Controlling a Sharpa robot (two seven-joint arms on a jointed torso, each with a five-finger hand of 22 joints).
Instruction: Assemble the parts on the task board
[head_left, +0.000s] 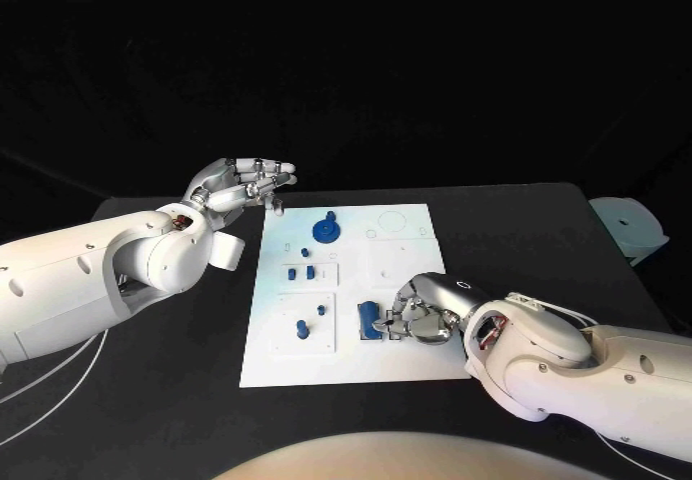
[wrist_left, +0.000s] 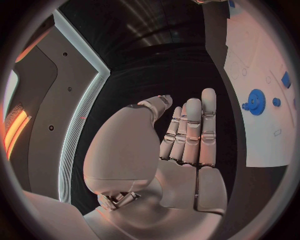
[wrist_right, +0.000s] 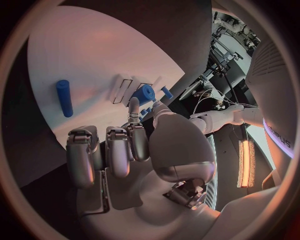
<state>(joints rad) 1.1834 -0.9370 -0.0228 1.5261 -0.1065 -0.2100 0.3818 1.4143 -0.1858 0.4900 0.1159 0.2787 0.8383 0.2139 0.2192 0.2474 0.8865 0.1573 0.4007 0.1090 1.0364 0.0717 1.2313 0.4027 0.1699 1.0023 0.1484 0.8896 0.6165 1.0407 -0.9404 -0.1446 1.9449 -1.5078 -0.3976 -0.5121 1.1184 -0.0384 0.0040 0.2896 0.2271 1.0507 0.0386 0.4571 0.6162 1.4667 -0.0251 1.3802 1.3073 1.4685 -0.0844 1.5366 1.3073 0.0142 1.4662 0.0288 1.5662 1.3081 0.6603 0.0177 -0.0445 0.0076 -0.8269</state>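
The white task board (head_left: 389, 350) lies in the middle of the black table. On its far part stands a blue gear (head_left: 327, 230) (wrist_left: 255, 101) (wrist_right: 145, 92). Small blue parts (head_left: 300, 272) sit in the left column, and more (head_left: 302, 329) lie nearer me. A long blue piece (head_left: 371, 318) (wrist_right: 64, 97) lies on the board just left of my right hand (head_left: 421, 310) (wrist_right: 119, 150). That hand hovers high over the board with its fingers curled in and nothing in them. My left hand (head_left: 240, 184) (wrist_left: 187, 135) is raised beyond the board's far left corner, fingers stretched out and holding nothing.
A pale round container (head_left: 629, 228) stands at the table's right edge. White cables (head_left: 58, 375) trail under my left arm. Bare black table runs along both sides of the board.
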